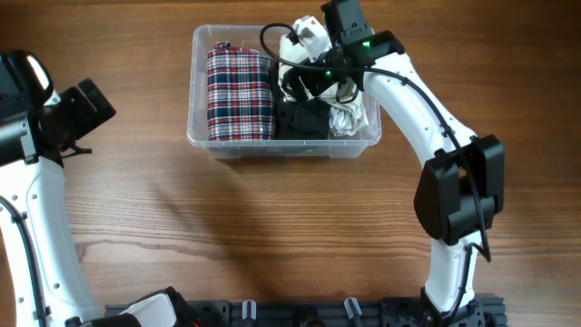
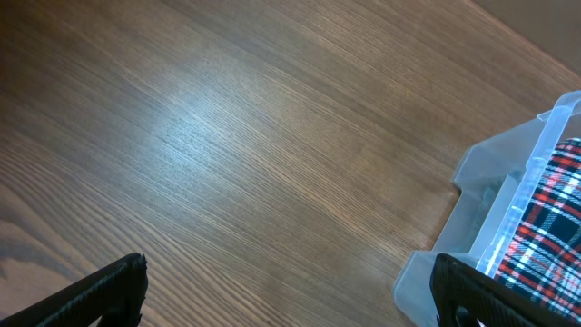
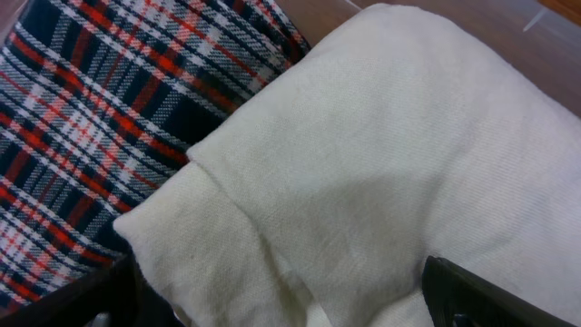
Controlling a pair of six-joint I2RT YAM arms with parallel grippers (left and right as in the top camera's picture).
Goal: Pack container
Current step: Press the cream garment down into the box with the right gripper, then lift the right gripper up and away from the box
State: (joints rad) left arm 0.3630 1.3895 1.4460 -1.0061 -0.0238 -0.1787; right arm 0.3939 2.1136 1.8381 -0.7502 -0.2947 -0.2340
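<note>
The clear container (image 1: pixel 194 109) stands at the back middle of the table. In it lie a folded plaid garment (image 1: pixel 241 95) on the left, a black garment (image 1: pixel 300 123) in the middle and a white garment (image 1: pixel 346 118) on the right. My right gripper (image 1: pixel 313 73) is down over the container. In the right wrist view its jaws (image 3: pixel 272 295) are spread wide with the white garment (image 3: pixel 363 154) between them and the plaid garment (image 3: pixel 109 109) beside it. My left gripper (image 1: pixel 91 104) is open and empty, left of the container (image 2: pixel 508 182), above bare wood (image 2: pixel 286 295).
The wooden table (image 1: pixel 272 227) spreads in front of and to the left of the container. A black rail (image 1: pixel 300 313) runs along the front edge. The right arm (image 1: pixel 454 182) reaches in from the front right.
</note>
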